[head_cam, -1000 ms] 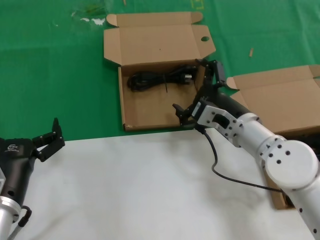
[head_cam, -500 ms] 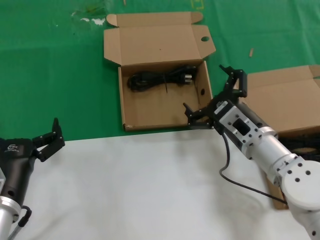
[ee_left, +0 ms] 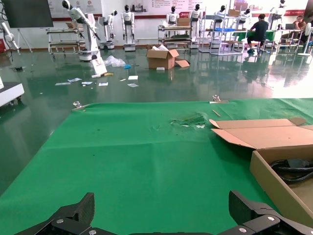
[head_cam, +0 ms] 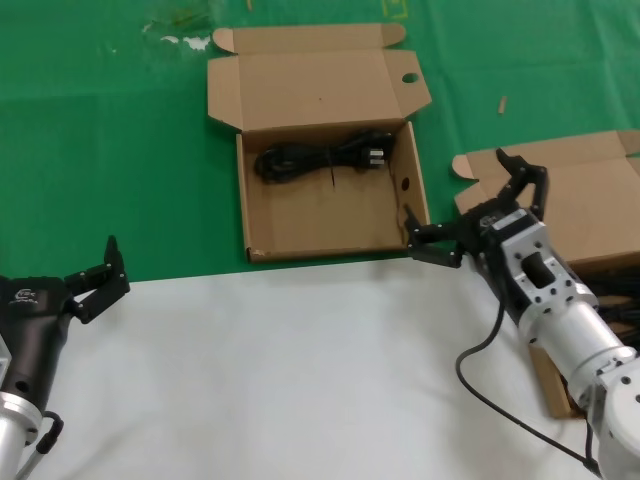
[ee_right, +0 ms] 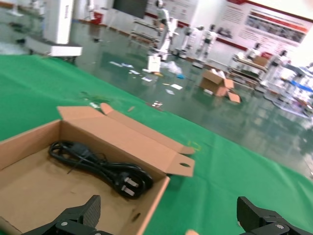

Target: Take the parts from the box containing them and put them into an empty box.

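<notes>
Since a second ago, right end effector (head_cam: 476, 212) has retreated from the hole-flapped brown cardboard box (head_cam: 330, 215), fingers spread, empty; black coiled power cable (head_cam: 320, 159) lies inside, far side.

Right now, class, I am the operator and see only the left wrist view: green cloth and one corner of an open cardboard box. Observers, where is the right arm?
Observer: The right gripper hovers close beside the near right corner of that shallow brown cardboard box with a round hole in its lid flap, jaws wide open and empty.
Operator: What lies inside it?
Observer: A coiled black power cable lies along the far wall, its plug toward the robot's right.
Operator: My left gripper is open and idle. Any other box?
Observer: Yes, a second brown cardboard box lies at the right; the right arm hides most of its inside.
</notes>
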`<state>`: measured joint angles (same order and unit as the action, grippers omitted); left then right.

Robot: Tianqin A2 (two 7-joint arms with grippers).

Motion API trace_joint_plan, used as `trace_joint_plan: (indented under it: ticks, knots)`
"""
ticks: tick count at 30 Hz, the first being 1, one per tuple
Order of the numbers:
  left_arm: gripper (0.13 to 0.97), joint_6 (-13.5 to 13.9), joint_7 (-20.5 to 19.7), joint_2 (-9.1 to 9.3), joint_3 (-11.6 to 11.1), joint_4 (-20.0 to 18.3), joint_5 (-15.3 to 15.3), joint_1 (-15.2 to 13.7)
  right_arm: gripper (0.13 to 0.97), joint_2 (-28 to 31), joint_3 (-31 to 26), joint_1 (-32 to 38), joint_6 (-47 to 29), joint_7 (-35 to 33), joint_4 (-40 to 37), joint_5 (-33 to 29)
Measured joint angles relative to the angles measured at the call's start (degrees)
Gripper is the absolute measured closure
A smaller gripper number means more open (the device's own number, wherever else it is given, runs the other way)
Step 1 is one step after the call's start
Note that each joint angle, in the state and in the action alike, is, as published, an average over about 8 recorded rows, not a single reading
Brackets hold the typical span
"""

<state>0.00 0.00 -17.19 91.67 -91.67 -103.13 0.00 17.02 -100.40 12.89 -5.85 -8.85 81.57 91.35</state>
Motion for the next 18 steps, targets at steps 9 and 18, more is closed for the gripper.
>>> trace_joint_plan:
  ticks: [9,18]
  knots:
    - [0.132,0.0,0.0,0.0,0.0,0.0,0.0,0.0,0.129,0.07,3.36,-4.97,2.25,3.41,3.9,4.54]
    - [0.132,0.0,0.0,0.0,0.0,0.0,0.0,0.0,0.129,0.13,6.7,-9.9,4.49,6.79,7.76,9.04]
